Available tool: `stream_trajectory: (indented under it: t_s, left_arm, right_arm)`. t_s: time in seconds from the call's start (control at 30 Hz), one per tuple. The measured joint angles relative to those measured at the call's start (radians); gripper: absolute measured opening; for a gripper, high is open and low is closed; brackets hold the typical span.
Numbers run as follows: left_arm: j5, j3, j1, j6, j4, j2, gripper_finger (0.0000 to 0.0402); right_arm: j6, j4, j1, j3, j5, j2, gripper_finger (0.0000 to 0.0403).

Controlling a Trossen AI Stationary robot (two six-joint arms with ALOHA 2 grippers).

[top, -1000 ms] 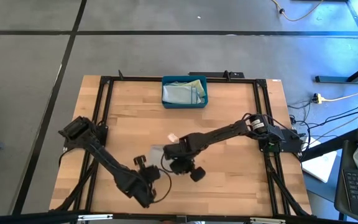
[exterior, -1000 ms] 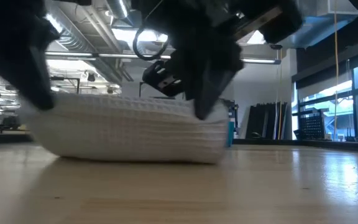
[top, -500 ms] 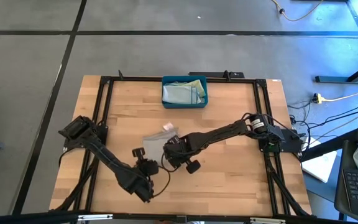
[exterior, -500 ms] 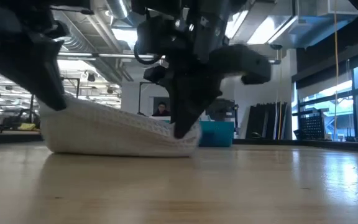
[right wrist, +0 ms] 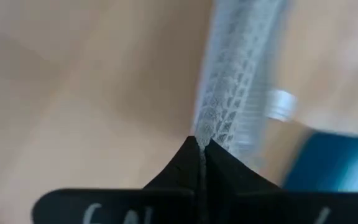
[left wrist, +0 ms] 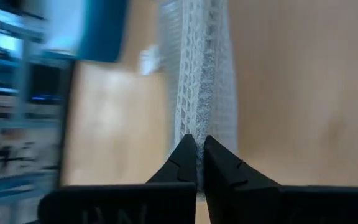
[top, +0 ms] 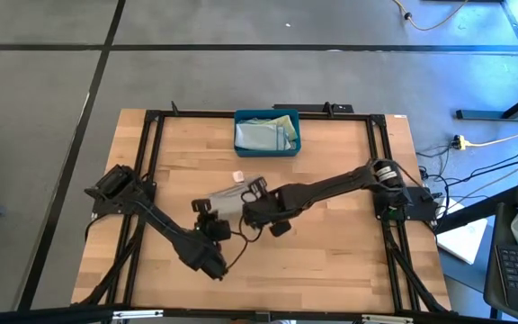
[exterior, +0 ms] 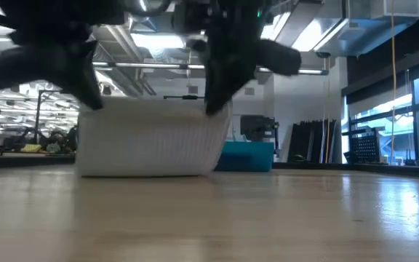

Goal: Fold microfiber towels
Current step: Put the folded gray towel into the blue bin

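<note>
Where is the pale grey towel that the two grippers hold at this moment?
In the high view the pale grey towel is near the table's middle, in front of the teal bin, pinched between the left gripper and the right gripper.

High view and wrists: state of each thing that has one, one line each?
pale grey towel: lifted by two top corners, hanging as a sheet, lower edge on the table
left gripper: shut on the towel's edge
right gripper: shut on the towel's edge
teal-blue bin: at the table's far edge, folded cloths inside
</note>
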Motion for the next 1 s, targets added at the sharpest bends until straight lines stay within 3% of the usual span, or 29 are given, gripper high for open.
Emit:
stream_trajectory:
  t_s: [0.27,0.43,0.6,0.8,1.0]
  left_arm:
    - [-0.328,0.077,0.088,0.001,-0.308,-0.001,0.0000]
    - [-0.538,0.077,0.207,0.137,-0.288,-0.068,0.0000]
    - [-0.694,0.076,0.376,0.225,-0.272,-0.143,0.0000]
    - [-0.803,0.076,0.566,0.320,-0.198,-0.196,0.0000]
    - [-0.811,0.075,0.676,0.524,0.043,-0.193,0.0000]
  right_arm:
    - [0.021,-0.056,-0.038,-0.001,0.192,-0.155,0.0012]
    - [0.037,-0.104,-0.084,-0.003,0.331,-0.217,0.0012]
    - [0.031,-0.078,-0.153,-0.001,0.352,-0.234,0.0012]
    - [-0.032,0.039,-0.232,0.004,0.364,-0.253,0.0012]
    - [-0.200,0.153,-0.268,-0.003,0.362,-0.269,0.0012]
